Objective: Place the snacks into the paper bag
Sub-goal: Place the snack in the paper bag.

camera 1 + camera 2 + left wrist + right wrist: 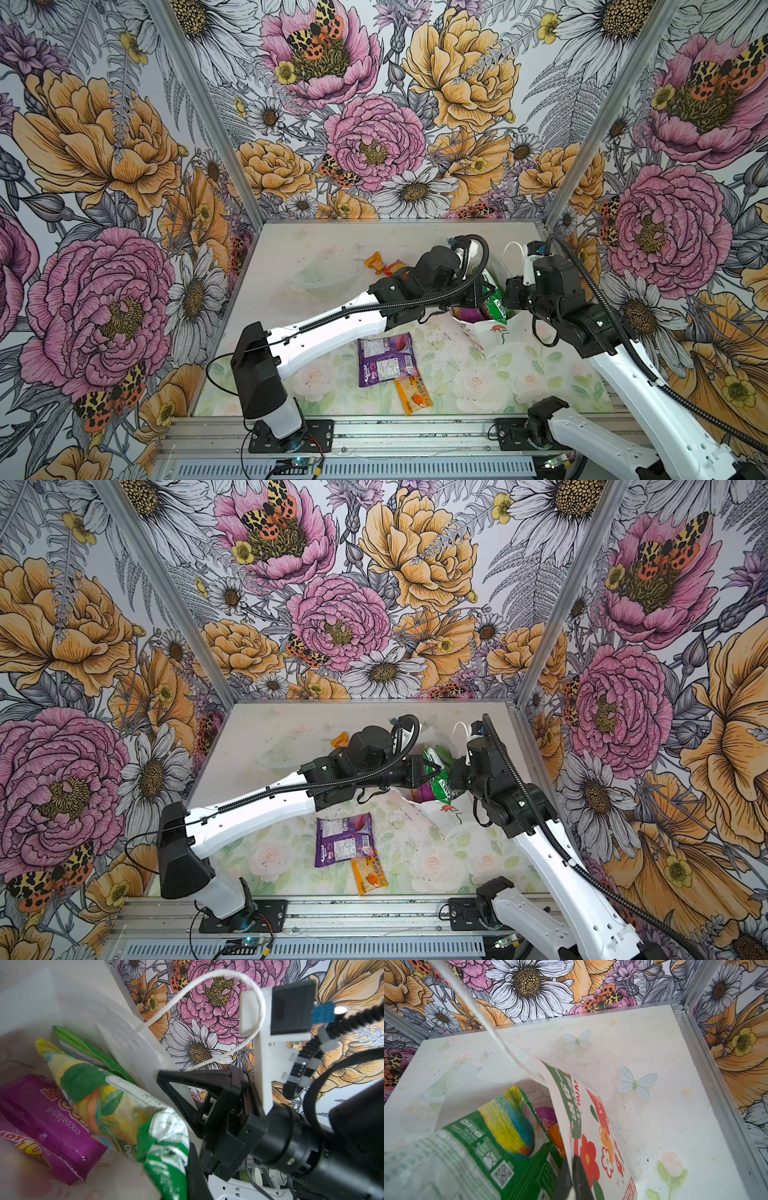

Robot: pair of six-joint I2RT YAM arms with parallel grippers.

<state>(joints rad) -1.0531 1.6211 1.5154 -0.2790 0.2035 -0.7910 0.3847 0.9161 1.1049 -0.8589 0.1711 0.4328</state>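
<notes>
The white paper bag [478, 332] [440, 814] stands at the right of the table, mouth open. My right gripper [572, 1167] [510, 291] is shut on its printed side wall [591, 1126] at the rim. My left gripper [187, 1167] [484, 291] is shut on the top of the big green chip bag [116, 1101] [477, 1147] [495, 301], which leans into the mouth. Inside lie a magenta pouch [52, 1118] and a green-white packet [87, 1051]. On the table in both top views lie a purple pouch [386, 359] [343, 839], an orange packet [412, 395] [369, 875] and small sachets [380, 264].
Floral walls close the table on three sides; the right wall [582, 208] stands close behind the bag. An aluminium rail [374, 432] with both arm bases runs along the front edge. The bag's cord handle [207, 976] loops up beside the right wrist camera.
</notes>
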